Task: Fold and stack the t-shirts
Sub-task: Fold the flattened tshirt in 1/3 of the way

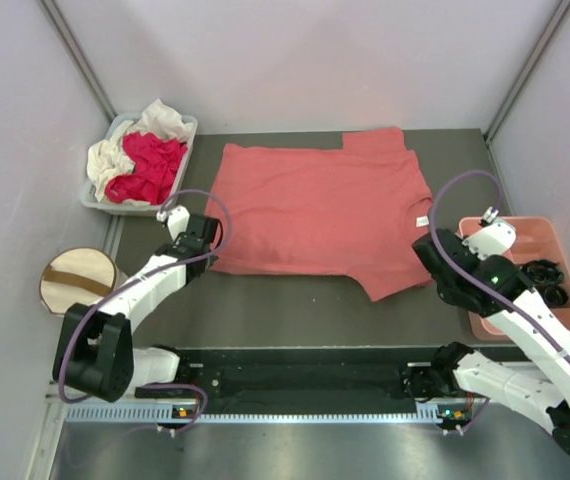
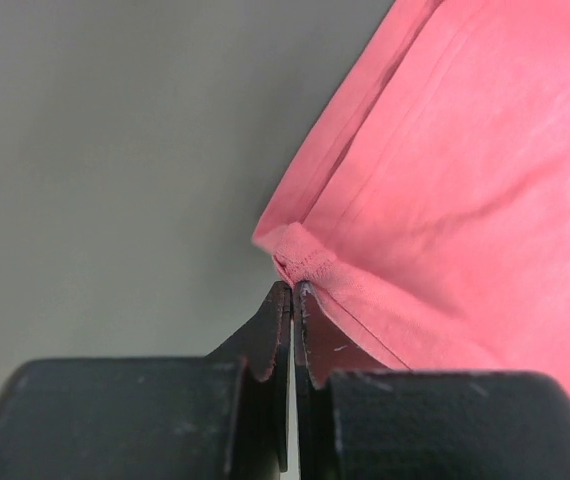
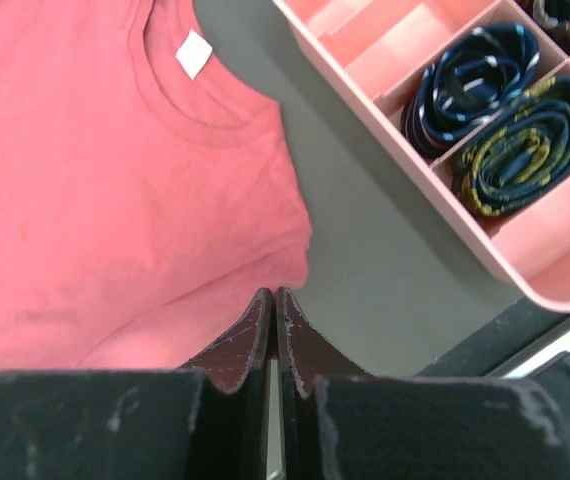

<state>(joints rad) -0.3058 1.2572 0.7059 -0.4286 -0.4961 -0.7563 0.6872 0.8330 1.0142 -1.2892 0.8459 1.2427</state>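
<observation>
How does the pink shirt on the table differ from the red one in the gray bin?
The salmon-pink shirt lies spread flat on the table; the magenta-red shirt sits crumpled in the gray bin. The salmon-pink shirt is paler, the magenta-red shirt deeper in color. Both are unfolded cloth.

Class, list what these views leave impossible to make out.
- Top view: how many t-shirts fill the grey bin; they are crumpled together.
- Right wrist view: the neck label print, too small; the tray, cut by the frame edge.
- Left wrist view: whether the left gripper pinches the pink shirt; its fingers hide that.
</observation>
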